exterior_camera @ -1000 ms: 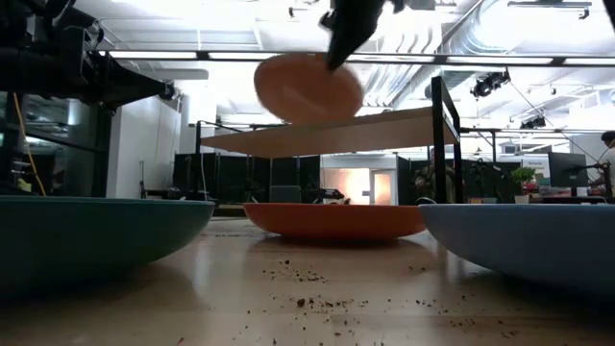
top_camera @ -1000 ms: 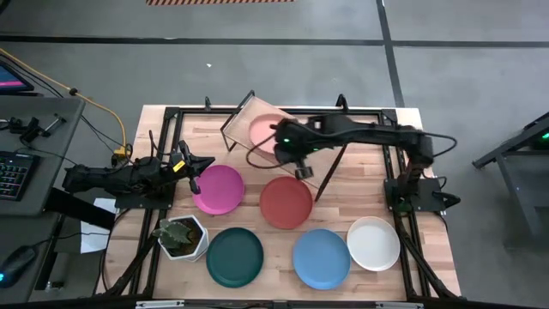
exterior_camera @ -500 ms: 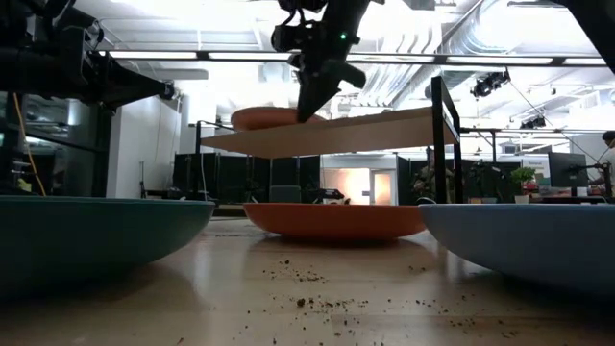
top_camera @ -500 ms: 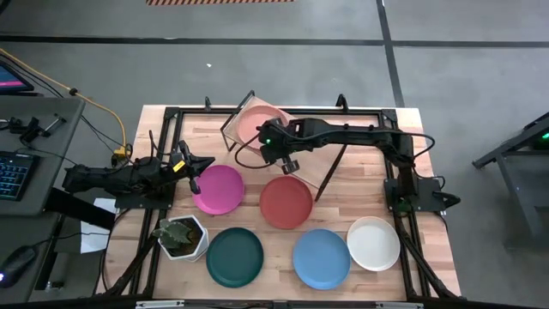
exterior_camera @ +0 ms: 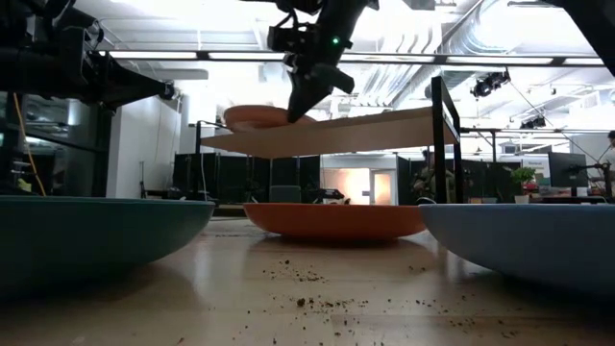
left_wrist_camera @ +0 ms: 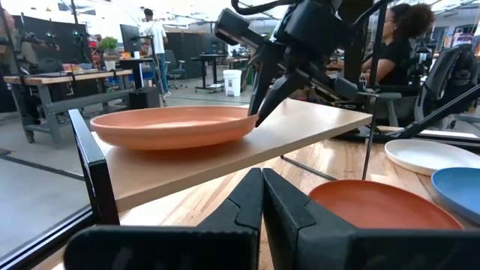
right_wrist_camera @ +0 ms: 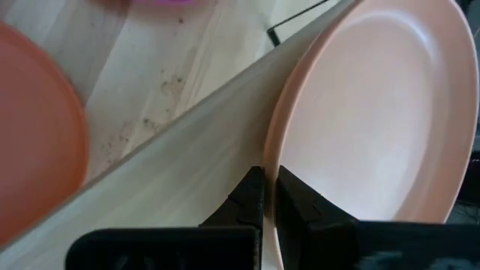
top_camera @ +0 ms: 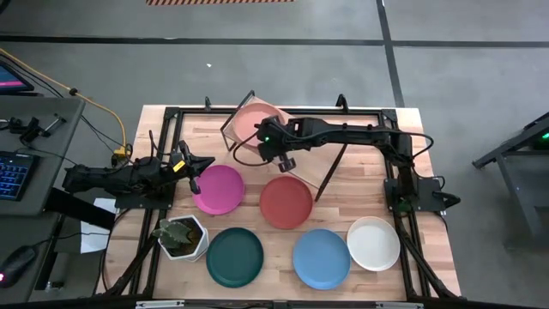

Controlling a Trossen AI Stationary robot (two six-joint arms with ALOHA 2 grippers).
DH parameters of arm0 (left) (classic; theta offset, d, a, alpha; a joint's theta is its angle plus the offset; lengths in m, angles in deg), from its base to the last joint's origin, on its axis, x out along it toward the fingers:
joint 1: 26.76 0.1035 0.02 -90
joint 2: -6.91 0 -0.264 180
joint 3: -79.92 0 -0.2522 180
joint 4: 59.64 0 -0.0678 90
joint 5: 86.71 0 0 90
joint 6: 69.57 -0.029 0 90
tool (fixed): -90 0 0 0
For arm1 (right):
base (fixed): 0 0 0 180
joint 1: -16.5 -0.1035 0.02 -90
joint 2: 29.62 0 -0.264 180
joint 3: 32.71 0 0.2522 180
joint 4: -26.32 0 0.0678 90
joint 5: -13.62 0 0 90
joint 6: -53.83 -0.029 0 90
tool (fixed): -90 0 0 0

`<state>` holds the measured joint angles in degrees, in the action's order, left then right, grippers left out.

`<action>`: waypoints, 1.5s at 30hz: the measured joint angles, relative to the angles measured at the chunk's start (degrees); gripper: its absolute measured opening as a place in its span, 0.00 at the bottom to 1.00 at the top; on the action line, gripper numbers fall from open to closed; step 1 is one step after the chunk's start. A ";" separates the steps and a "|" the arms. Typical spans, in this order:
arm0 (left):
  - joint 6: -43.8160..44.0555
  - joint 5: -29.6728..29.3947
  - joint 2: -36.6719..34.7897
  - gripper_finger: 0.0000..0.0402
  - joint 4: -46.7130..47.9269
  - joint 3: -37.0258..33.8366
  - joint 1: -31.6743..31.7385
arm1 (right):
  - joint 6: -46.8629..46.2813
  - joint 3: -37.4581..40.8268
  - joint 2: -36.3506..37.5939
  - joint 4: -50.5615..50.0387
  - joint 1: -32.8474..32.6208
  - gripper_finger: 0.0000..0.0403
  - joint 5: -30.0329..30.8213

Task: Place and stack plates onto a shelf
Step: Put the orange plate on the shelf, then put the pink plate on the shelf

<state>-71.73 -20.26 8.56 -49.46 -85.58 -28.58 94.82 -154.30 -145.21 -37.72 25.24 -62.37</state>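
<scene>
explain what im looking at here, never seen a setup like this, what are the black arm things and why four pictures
The black things are two robot arms at a wooden table, each ending in a two-finger gripper. The four pictures show one moment from four cameras: one above the table, one at table-top height, and one on each wrist.

The right gripper is at the shelf, a light wood board on thin black legs, pinching the rim of the peach plate, which sits on the shelf's end. The right wrist camera shows its fingers closed on that rim.

The left gripper waits at the table's left side beside the magenta plate, fingers shut and empty.

Still on the table: the red plate, dark green plate, blue plate, white plate and a potted plant.
</scene>
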 joint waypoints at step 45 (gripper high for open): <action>0.00 0.00 0.01 0.00 -0.02 0.00 0.02 | -33.27 -0.09 21.98 -29.63 -3.46 0.42 -21.33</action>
<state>-71.73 -20.26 8.57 -49.48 -85.58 -28.57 61.55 -154.39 -123.22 -67.35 21.77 -83.70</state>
